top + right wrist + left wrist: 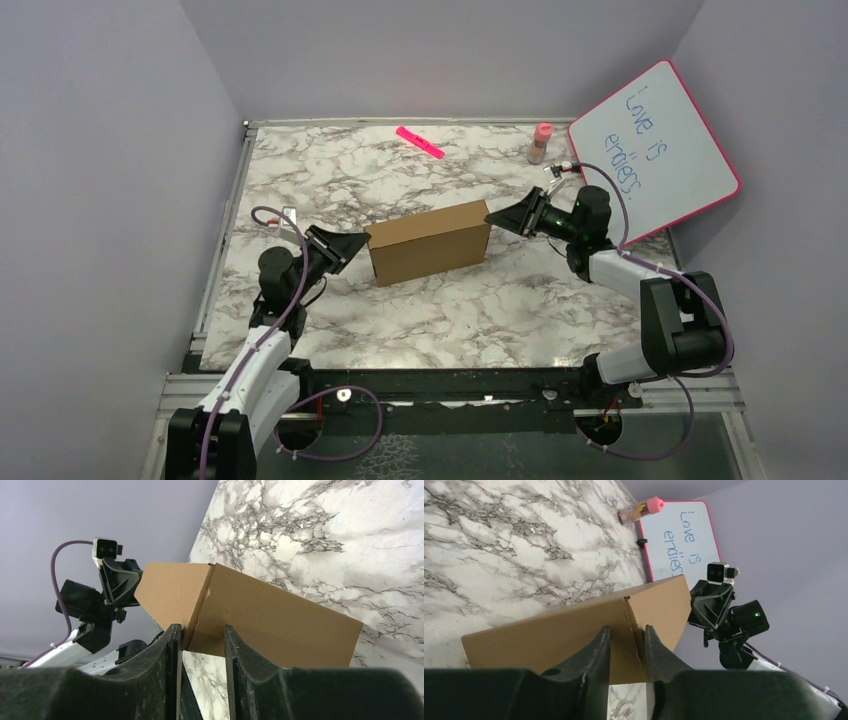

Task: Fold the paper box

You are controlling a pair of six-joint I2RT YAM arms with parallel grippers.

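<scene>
table: marble-patterned top; it carries everything i name here.
whiteboard: pink-framed, leaning tilted at the table's far right corner, blue handwriting on it.
paper box: plain brown, standing as a closed rectangular block about midway between the table's left and right edges. its long side runs left to right, and its right end is turned a little toward the far edge.
my left gripper: at the box's left end. in my left wrist view the two fingers stand apart with the box's end corner and its seam between them. i cannot tell whether they pinch the cardboard or only straddle it.
my right gripper: at the box's right end, upper corner. in my right wrist view the fingers are parted on either side of the box's upright corner edge. i cannot tell whether this is a real grip either.
bottle: small, pink-capped, upright near the far edge, just beside the whiteboard.
pink strip: flat, lying slantwise near the middle of the far edge, well apart from the box.
</scene>
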